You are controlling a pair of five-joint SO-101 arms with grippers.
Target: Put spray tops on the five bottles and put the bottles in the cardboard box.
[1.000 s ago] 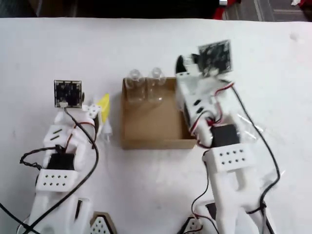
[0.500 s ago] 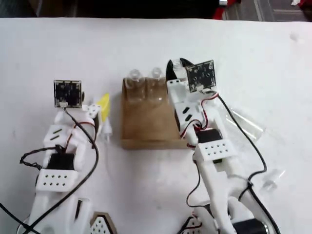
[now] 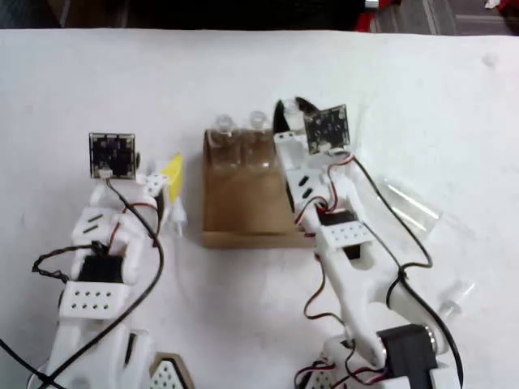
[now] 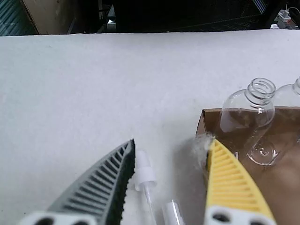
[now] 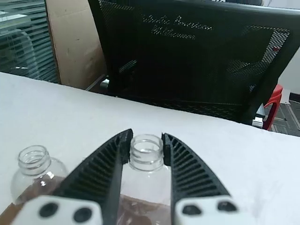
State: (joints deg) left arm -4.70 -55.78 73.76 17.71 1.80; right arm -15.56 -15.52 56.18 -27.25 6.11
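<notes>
**Right pincer holds an uncapped bottle at the far end of the box**

The right pincer [image 5: 146, 136] is clenched on the threaded neck of a clear plastic bottle [image 5: 146, 157], with its black ridged jaws pressed to either side just under the rim. Gripping at the neck keeps the bottle upright. Its body sits low against the inside of the brown cardboard box [image 3: 243, 203], close to a second clear bottle [image 5: 33, 164] that stands at the box's far wall. Neither bottle wears a spray top, so they appear to be going into the box before capping, and the tops will probably have to go on there.

The left pincer [image 4: 172, 143] is released and sits low over the white tabletop [image 4: 70, 93], just beside the box. Its grey and yellow jaws are spread to either side of a white spray top [image 4: 143, 169] that lies flat between them. That position suggests it is ready to pick the top up.

On the other side of the box, another clear bottle lying on its side [image 3: 409, 207] rests on the tabletop. A further spray top [image 3: 454, 298] lies nearer the right arm's base, so much of the task is not yet done.
</notes>
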